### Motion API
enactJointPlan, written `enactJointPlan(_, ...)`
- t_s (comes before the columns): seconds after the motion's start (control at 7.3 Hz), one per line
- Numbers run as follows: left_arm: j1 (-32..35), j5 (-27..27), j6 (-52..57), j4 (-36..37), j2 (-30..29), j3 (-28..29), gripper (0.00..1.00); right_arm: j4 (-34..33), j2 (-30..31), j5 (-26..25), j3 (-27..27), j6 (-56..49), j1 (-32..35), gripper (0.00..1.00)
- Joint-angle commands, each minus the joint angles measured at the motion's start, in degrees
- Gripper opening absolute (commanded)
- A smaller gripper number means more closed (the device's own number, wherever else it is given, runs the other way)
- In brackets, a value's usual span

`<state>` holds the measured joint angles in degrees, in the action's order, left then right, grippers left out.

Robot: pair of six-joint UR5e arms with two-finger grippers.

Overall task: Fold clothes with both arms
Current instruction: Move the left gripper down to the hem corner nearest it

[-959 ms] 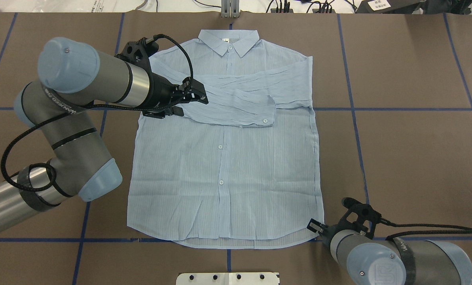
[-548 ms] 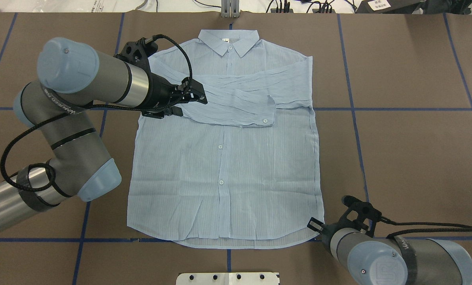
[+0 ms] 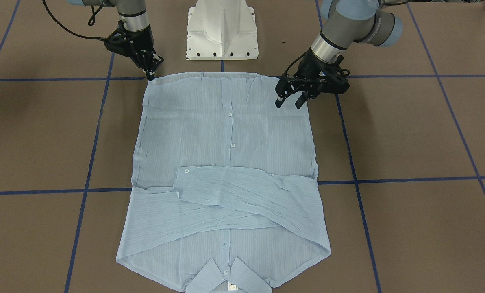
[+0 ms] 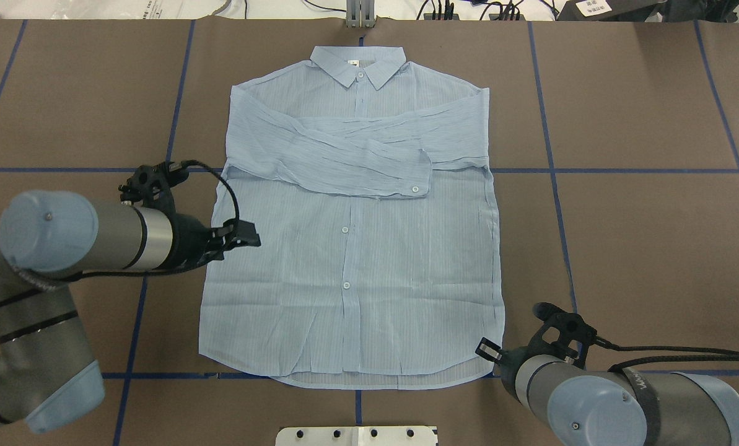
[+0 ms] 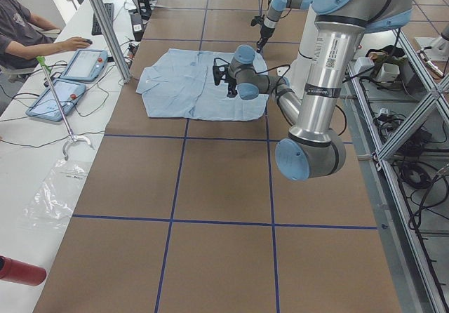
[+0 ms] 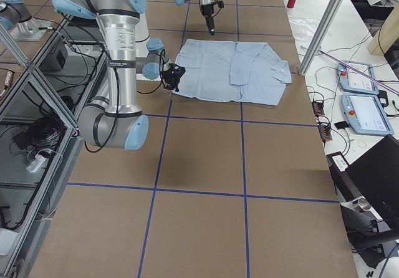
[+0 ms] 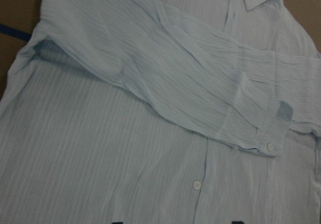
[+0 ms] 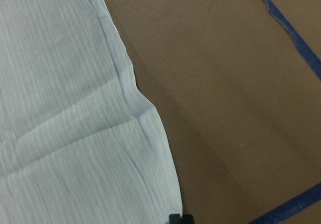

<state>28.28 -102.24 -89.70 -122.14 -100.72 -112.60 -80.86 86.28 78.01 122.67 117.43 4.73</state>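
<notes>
The pale-blue shirt point(image 4: 357, 279) lies flat and buttoned on the brown table, collar at the far side, both sleeves folded across the chest. It also shows in the front view point(image 3: 226, 134). My left gripper point(image 4: 246, 238) is open and empty, hovering over the shirt's left side edge at mid-body point(image 3: 288, 103). Its wrist view shows the folded sleeves point(image 7: 165, 88) and two tips far apart. My right gripper point(image 3: 150, 75) is shut at the hem's near right corner point(image 4: 492, 359). In its wrist view the cloth corner point(image 8: 168, 194) runs down into the closed tips.
The white pedestal base point(image 3: 222, 28) stands at the near table edge behind the hem. Blue tape lines point(image 4: 623, 171) cross the brown table. An operators' bench with tablets point(image 5: 70, 74) and a seated person point(image 5: 17, 29) runs along the far side.
My left arm left the folded sleeve by the shoulder and swung back toward the robot, along the shirt's left edge to mid-body, still open. The right gripper stayed at the hem corner.
</notes>
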Motion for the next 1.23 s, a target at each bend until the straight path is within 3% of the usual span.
enactJointPlan(0.0,-9.0,5.4,-3.6,0.8,7.5,-2.2,0.78,0.0,-0.3,0.0,-0.1,0.0,-0.1,0.00)
enactJointPlan(0.55,-14.8,6.6,-9.6,6.1,7.6,-2.5,0.70,0.0,-0.3,0.0,0.1,0.0,-0.1,0.00)
enactJointPlan(0.69,-15.2,6.7,-10.2,6.1,7.6,-2.5,0.59,0.0,-0.4,0.0,0.2,0.0,-0.1,0.00)
enactJointPlan(0.96,-16.5,6.8,-14.3,6.2,7.7,-3.3,0.00,0.0,-0.4,-0.1,0.2,0.0,0.0,0.00)
enactJointPlan(1.1,-16.2,6.8,-14.2,7.2,8.0,-4.9,0.00,0.0,-0.4,-0.1,0.4,0.0,0.1,0.00)
